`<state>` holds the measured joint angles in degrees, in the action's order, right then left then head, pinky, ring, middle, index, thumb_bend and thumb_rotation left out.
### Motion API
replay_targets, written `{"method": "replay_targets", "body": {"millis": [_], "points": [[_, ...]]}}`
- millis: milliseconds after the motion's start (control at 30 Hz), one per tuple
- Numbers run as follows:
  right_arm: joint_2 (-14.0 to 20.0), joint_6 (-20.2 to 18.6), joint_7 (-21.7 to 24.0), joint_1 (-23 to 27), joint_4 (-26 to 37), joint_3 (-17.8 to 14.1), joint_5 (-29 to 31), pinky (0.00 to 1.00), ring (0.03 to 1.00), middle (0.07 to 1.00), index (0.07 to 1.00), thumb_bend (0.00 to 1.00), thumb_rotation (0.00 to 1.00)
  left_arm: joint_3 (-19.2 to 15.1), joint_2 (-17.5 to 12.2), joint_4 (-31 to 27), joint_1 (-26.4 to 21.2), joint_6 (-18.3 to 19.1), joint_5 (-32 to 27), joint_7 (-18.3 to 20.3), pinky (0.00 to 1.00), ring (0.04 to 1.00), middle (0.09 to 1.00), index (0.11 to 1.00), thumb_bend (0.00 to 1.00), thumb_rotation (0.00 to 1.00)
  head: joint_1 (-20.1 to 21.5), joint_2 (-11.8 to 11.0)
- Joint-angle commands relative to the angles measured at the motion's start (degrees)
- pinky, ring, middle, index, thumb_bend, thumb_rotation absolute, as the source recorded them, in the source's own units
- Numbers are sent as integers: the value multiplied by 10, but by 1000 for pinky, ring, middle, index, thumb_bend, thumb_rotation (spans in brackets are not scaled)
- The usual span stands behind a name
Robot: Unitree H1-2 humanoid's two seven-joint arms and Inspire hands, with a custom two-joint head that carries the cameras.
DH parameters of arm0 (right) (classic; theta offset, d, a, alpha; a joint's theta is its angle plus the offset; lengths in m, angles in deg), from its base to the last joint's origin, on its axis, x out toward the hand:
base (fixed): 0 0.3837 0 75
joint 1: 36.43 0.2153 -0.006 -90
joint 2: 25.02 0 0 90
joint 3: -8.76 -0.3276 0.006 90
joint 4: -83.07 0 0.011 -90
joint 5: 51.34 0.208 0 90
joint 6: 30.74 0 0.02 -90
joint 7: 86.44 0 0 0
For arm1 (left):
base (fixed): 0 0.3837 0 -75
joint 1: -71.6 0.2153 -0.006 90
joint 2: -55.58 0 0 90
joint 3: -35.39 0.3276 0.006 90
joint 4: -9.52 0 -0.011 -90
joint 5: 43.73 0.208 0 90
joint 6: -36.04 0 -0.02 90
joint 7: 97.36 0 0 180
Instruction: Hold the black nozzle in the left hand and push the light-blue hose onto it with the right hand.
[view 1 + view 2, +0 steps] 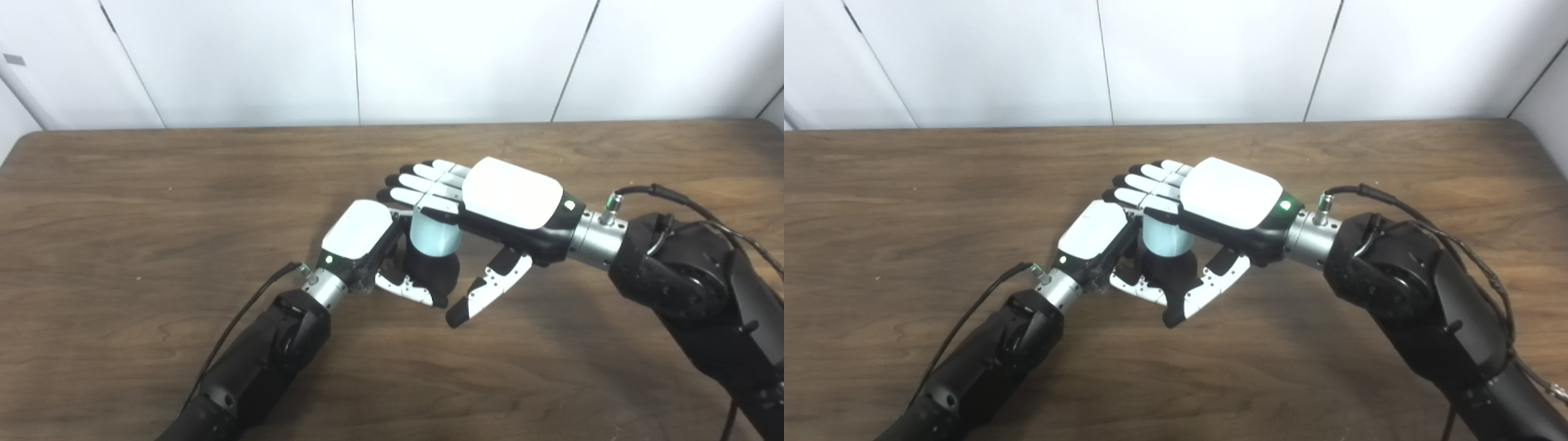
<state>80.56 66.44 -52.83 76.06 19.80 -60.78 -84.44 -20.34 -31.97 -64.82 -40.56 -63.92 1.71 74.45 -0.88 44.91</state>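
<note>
The short light-blue plastic hose (433, 237) stands upright on the rounded black nozzle (436, 269), near the middle of the brown wooden table (122, 202). The left hand (367, 245) wraps the nozzle. The right hand (490, 208) lies flat over the hose top, fingers straight, thumb apart, clasping nothing. Bare tabletop surrounds them to every edge.

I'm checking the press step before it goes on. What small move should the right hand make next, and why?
Probably a short press straight down. The right hand lies flat, fingers extended, over the top of the light-blue hose, which stands upright on the black nozzle gripped by the left hand. Whether the hose is fully seated cannot be told.
</note>
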Motion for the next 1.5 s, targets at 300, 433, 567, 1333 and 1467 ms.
{"method": "replay_targets", "body": {"millis": [300,433,567,1333,1467], "points": [[3,-5,51,-28,-34,59,-11,940,1000,990,968,901,943,25,-13,30,38,13,11,61,252,365,421,514,521,0,2,5],[12,-4,52,-31,-31,55,1,939,992,976,949,892,925,25,-13,30,39,15,9,65,249,361,411,514,520,0,3,6],[18,2,43,-37,-29,51,17,920,974,954,914,885,917,25,-12,31,39,13,8,63,247,359,411,514,520,0,2,7],[21,-5,-19,-73,-44,39,41,874,963,970,950,828,928,22,-14,28,39,16,4,64,233,345,406,511,520,0,2,7],[3,4,-58,-72,-43,14,74,888,975,997,994,785,861,24,-14,32,37,15,9,61,230,339,404,509,520,0,2,4]]}}
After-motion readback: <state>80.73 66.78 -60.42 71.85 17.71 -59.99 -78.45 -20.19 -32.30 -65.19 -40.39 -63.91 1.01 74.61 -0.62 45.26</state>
